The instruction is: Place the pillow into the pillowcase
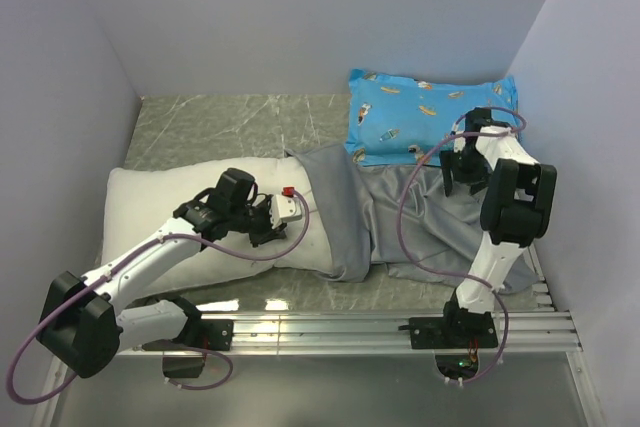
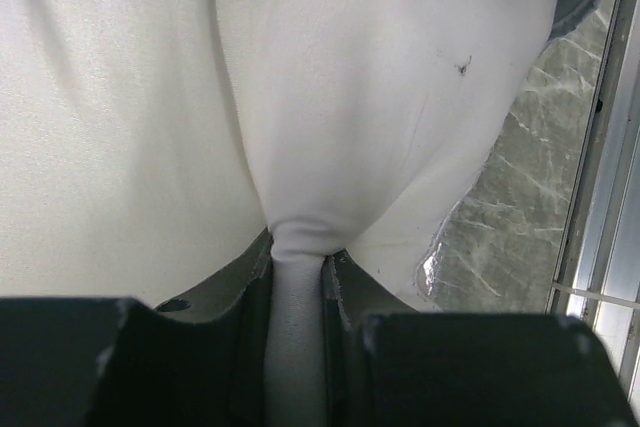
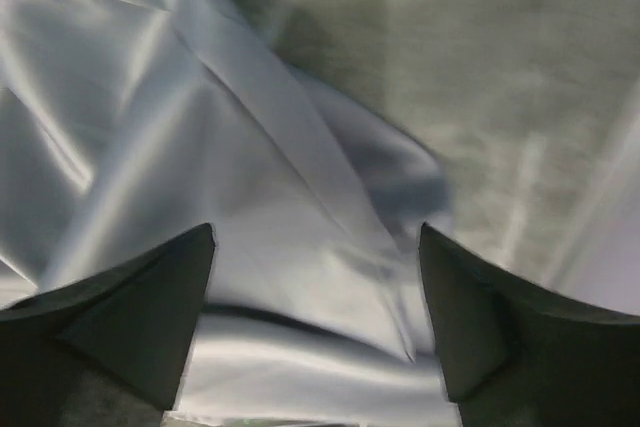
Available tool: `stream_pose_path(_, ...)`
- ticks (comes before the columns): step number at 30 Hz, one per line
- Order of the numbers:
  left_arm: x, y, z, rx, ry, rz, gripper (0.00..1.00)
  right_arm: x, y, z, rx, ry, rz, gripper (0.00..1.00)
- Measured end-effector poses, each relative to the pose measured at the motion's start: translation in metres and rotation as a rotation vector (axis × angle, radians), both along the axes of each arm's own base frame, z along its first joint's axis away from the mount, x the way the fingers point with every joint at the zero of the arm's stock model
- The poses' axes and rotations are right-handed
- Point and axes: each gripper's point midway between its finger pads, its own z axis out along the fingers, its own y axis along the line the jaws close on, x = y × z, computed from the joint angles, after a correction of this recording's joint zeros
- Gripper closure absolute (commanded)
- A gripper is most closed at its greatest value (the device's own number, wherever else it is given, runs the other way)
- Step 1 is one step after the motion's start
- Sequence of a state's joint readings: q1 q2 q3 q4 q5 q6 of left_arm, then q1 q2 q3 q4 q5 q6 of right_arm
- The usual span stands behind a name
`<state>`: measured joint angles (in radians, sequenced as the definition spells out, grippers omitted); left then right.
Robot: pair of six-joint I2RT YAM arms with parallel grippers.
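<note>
The white pillow [image 1: 160, 209] lies across the left of the table, its right end tucked under the mouth of the grey pillowcase [image 1: 420, 222]. My left gripper [image 1: 290, 209] is shut on a pinched fold of the pillow [image 2: 330, 127] near the pillowcase's mouth; the fold runs between the jaws and a small dark speck shows on the cloth. My right gripper [image 1: 465, 182] is open and empty, hovering just above the far right part of the pillowcase [image 3: 200, 167], with wrinkled grey cloth between its fingertips.
A blue cartoon-printed pillow [image 1: 425, 115] lies at the back right, just beyond the right gripper. White walls close in the back and both sides. An aluminium rail [image 1: 380, 327] runs along the near edge. The table top [image 1: 220, 127] is grey marble-patterned.
</note>
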<state>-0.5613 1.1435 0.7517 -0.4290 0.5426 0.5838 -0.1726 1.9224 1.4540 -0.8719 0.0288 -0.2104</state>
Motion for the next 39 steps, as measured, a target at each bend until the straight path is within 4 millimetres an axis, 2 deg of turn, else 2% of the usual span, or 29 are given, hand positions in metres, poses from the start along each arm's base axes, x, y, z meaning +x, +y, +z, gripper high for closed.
stream_pose_path(2, 0.0, 0.0, 0.0, -0.001, 0.001, 0.003, 1.0, -0.001, 0.01, -0.017, 0.063, 0.041, 0.021, 0.54)
stream_pose_path(3, 0.001, 0.0, 0.0, -0.002, 0.004, 0.007, 1.0, -0.002, 0.017, -0.025, 0.095, 0.062, 0.03, 0.76)
stream_pose_path(4, 0.001, 0.001, 0.0, -0.004, 0.012, 0.013, 1.0, -0.002, 0.024, -0.034, 0.131, 0.082, 0.048, 0.92)
stream_pose_path(5, 0.002, 0.001, -0.001, -0.007, 0.021, 0.02, 1.0, -0.003, 0.03, -0.037, 0.155, 0.097, 0.056, 1.0)
stream_pose_path(8, 0.004, 0.005, -0.003, -0.018, 0.051, 0.043, 1.0, 0.004, 0.052, -0.028, 0.213, 0.081, 0.103, 1.0)
stream_pose_path(10, 0.006, 0.007, -0.003, -0.027, 0.062, 0.061, 1.0, 0.014, 0.078, -0.012, 0.233, 0.031, 0.189, 1.0)
stream_pose_path(12, 0.008, 0.01, -0.002, -0.029, 0.063, 0.074, 1.0, 0.019, 0.111, 0.011, 0.241, -0.026, 0.307, 1.0)
stream_pose_path(14, 0.01, 0.013, -0.002, -0.03, 0.062, 0.086, 1.0, 0.024, 0.155, 0.049, 0.231, -0.128, 0.472, 1.0)
stream_pose_path(16, 0.01, 0.016, -0.002, -0.032, 0.06, 0.095, 1.0, 0.028, 0.196, 0.097, 0.208, -0.264, 0.642, 1.0)
stream_pose_path(18, 0.01, 0.018, -0.002, -0.035, 0.059, 0.107, 1.0, 0.035, 0.224, 0.145, 0.172, -0.408, 0.765, 1.0)
stream_pose_path(20, 0.009, 0.02, -0.002, -0.043, 0.06, 0.123, 1.0, 0.051, 0.23, 0.186, 0.107, -0.537, 0.819, 1.0)
stream_pose_path(23, 0.011, 0.024, -0.001, -0.055, 0.053, 0.168, 1.0, 0.094, 0.214, 0.232, -0.034, -0.698, 0.807, 1.0)
stream_pose_path(26, 0.016, 0.03, 0.001, -0.071, 0.03, 0.235, 1.0, 0.145, 0.197, 0.254, -0.179, -0.783, 0.76, 1.0)
stream_pose_path(28, 0.019, 0.034, 0.003, -0.084, 0.017, 0.283, 1.0, 0.186, 0.188, 0.258, -0.275, -0.835, 0.715, 1.0)
stream_pose_path(29, 0.022, 0.035, 0.005, -0.091, 0.016, 0.307, 1.0, 0.201, 0.183, 0.257, -0.316, -0.851, 0.693, 0.93)
stream_pose_path(31, 0.029, 0.034, 0.006, -0.109, 0.031, 0.363, 1.0, 0.236, 0.171, 0.245, -0.416, -0.871, 0.629, 0.6)
stream_pose_path(32, 0.033, 0.033, 0.005, -0.116, 0.047, 0.388, 1.0, 0.25, 0.166, 0.235, -0.458, -0.867, 0.605, 0.35)
stream_pose_path(33, 0.038, 0.032, 0.005, -0.123, 0.062, 0.41, 1.0, 0.259, 0.162, 0.226, -0.494, -0.85, 0.588, 0.26)
stream_pose_path(35, 0.051, 0.026, 0.003, -0.135, 0.109, 0.46, 1.0, 0.267, 0.159, 0.204, -0.511, -0.804, 0.569, 0.14)
stream_pose_path(36, 0.057, 0.023, 0.004, -0.142, 0.129, 0.483, 1.0, 0.262, 0.157, 0.192, -0.498, -0.762, 0.569, 0.14)
stream_pose_path(38, 0.07, 0.018, 0.006, -0.16, 0.155, 0.524, 1.0, 0.245, 0.156, 0.178, -0.453, -0.704, 0.557, 0.15)
stream_pose_path(39, 0.076, 0.016, 0.007, -0.169, 0.168, 0.547, 1.0, 0.23, 0.157, 0.175, -0.414, -0.672, 0.555, 0.16)
